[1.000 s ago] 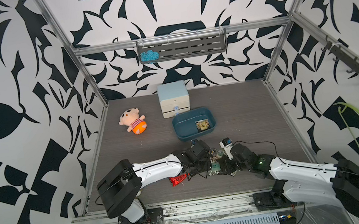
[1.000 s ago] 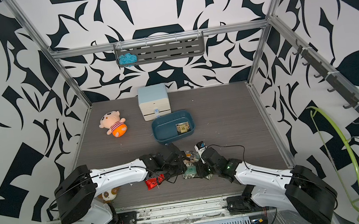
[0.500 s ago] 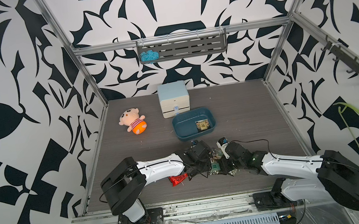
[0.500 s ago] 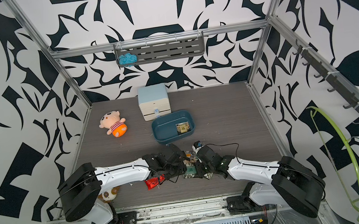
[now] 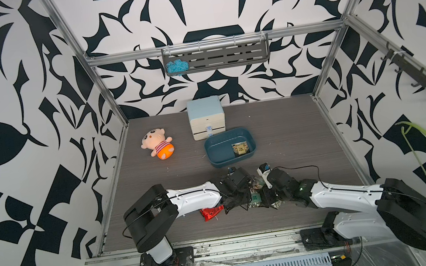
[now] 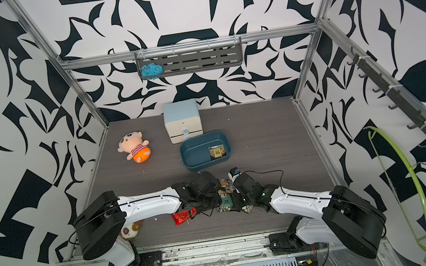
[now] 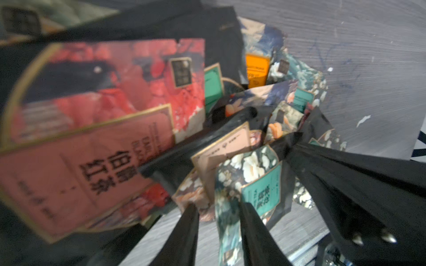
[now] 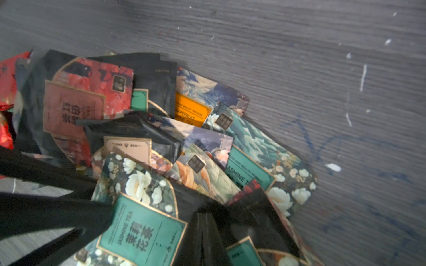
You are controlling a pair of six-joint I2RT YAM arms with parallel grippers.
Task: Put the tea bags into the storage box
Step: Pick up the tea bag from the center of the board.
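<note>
tea bags [image 5: 256, 197] heaped lower centre | left claw [image 7: 217, 206] half open astride green-label bag [image 7: 260, 193], likely singling it out | right claw [image 8: 202, 216] shut at heap, hold unclear | box [image 5: 210, 151] near above

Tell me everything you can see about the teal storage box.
The storage box is a shallow, lidless, dark teal tray, rectangular with rounded corners, and looks like smooth plastic. It sits upright and slightly skewed on the grey wood-grain table, close in front of the pale blue drawer cabinet; whether they touch is unclear. One yellow-labelled tea bag lies flat inside, towards its right end.
</note>
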